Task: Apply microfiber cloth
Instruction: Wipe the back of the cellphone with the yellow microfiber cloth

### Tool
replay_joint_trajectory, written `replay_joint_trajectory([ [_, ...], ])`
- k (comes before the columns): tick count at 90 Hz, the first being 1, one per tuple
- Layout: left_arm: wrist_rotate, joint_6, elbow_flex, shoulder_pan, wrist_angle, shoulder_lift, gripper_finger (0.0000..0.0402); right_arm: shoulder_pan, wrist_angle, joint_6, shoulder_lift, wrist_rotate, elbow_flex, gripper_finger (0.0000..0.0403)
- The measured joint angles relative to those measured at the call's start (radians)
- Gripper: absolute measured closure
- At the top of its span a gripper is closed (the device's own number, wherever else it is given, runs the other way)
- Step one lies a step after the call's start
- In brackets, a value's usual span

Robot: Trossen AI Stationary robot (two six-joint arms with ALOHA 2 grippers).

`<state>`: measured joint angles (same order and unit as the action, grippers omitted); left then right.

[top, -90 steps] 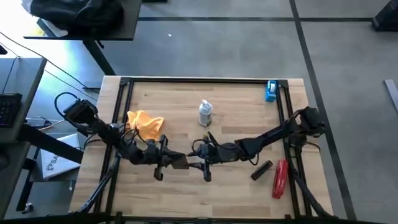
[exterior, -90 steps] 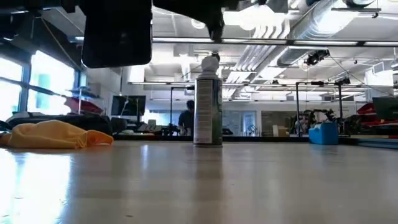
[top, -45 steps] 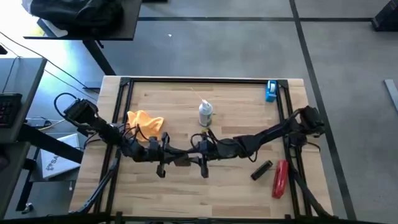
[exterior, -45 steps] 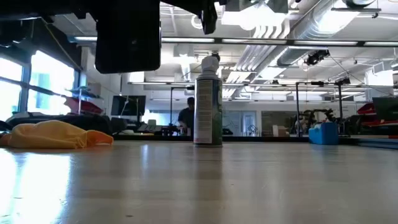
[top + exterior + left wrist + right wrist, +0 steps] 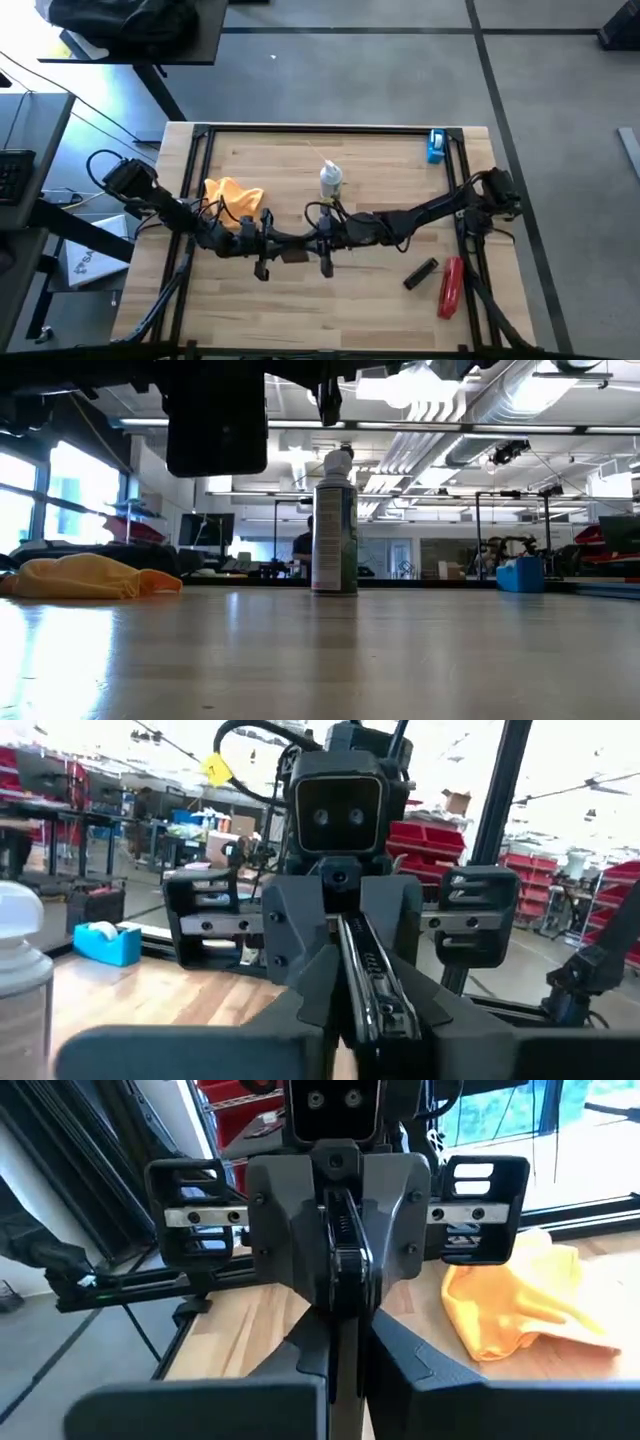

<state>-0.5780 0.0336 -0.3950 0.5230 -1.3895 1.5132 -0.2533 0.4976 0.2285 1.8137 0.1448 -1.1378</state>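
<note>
The cloth (image 5: 234, 198) lies bunched on the table's left side, untouched, just beyond the left gripper (image 5: 266, 252). That gripper and the right gripper (image 5: 322, 250) face each other mid-table, each seemingly clamped on an end of the phone (image 5: 293, 256) held off the wood. In the last second the pair has edged back, nearer the cloth, so wiping hasn't started
</note>
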Motion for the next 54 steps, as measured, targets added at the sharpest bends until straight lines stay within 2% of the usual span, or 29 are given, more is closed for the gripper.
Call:
replay_joint_trajectory([
  [11, -0.038, -0.046, 0.005, 0.048, 0.029, -0.037, 0.0309, -0.004, -0.001, -0.001, -0.001, -0.001, 0.0, 0.0399],
  [27, -0.172, -0.064, 0.005, 0.118, 0.185, -0.099, 0.0273, -0.004, 0.01, -0.012, -0.006, 0.0, 0.0, 0.04],
  [43, -0.183, 0.018, 0.005, 0.126, 0.274, -0.104, 0.0264, -0.004, 0.058, -0.052, -0.006, 0.001, 0.0, 0.0401],
  [54, -0.178, 0.023, 0.006, 0.113, 0.286, -0.104, 0.0273, -0.004, 0.066, -0.048, -0.006, -0.014, 0.0, 0.04],
])
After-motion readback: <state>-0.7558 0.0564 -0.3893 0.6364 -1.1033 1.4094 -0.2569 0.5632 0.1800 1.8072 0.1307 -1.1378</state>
